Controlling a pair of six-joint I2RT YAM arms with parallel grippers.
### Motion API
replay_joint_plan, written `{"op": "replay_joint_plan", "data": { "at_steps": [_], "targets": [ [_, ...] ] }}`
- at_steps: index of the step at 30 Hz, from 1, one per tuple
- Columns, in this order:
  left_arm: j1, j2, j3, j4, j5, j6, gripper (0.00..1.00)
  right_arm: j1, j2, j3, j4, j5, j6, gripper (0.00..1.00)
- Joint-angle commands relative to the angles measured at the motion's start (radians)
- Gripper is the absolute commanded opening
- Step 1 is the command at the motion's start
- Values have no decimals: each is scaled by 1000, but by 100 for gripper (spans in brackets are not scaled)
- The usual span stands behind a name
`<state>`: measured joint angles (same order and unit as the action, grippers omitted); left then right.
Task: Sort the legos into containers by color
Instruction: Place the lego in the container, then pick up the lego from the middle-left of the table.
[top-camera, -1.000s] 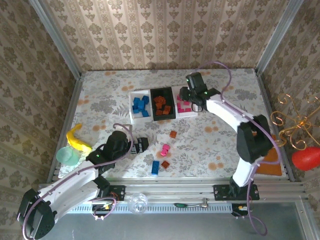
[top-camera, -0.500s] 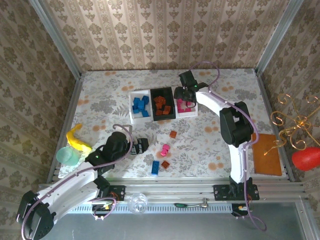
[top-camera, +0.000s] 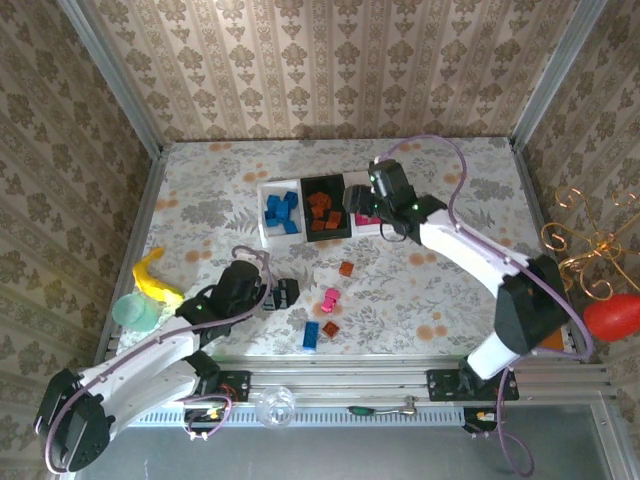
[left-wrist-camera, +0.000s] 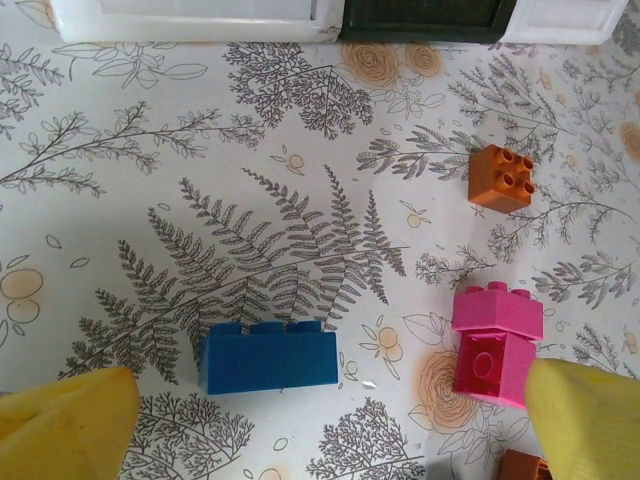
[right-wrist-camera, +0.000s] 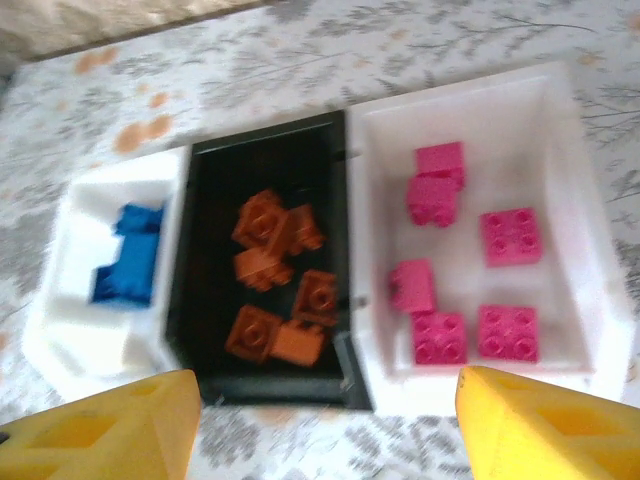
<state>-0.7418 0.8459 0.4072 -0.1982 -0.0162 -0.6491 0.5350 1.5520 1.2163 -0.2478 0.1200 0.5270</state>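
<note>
Floral tablecloth (top-camera: 430, 290) underfoot. Left gripper (left-wrist-camera: 322, 432) hangs nearest, well short of the trays (right-wrist-camera: 500, 392), fingers spread wide and empty. A blue brick (left-wrist-camera: 268, 358) lies between them, with a pink pair (left-wrist-camera: 495, 340) just inside the right finger. Risk: closing catches pink too, so the wrong colour gets carried. Right gripper (right-wrist-camera: 320, 435), spread and empty, hovers over the part-filled trays. Both arms there could collide.

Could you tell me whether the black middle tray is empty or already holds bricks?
Not empty: the black tray holds a cluster of orange-brown bricks, as the right wrist view shows.
</note>
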Motion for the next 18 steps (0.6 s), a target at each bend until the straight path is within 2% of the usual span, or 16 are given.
{"op": "replay_joint_plan", "data": {
  "at_steps": [1, 7, 10, 18],
  "targets": [
    [-29, 49, 55, -29, 27, 49, 99, 60, -70, -115, 32, 10, -3, 70],
    [-160, 188, 137, -118, -33, 112, 93, 122, -139, -272, -4, 29, 2, 70],
    [-194, 249, 158, -158, -77, 110, 88, 131, -153, -336, 0, 30, 16, 70],
    [-178, 308, 170, -152, -214, 118, 100, 138, -153, -390, 14, 35, 44, 70]
  ]
}}
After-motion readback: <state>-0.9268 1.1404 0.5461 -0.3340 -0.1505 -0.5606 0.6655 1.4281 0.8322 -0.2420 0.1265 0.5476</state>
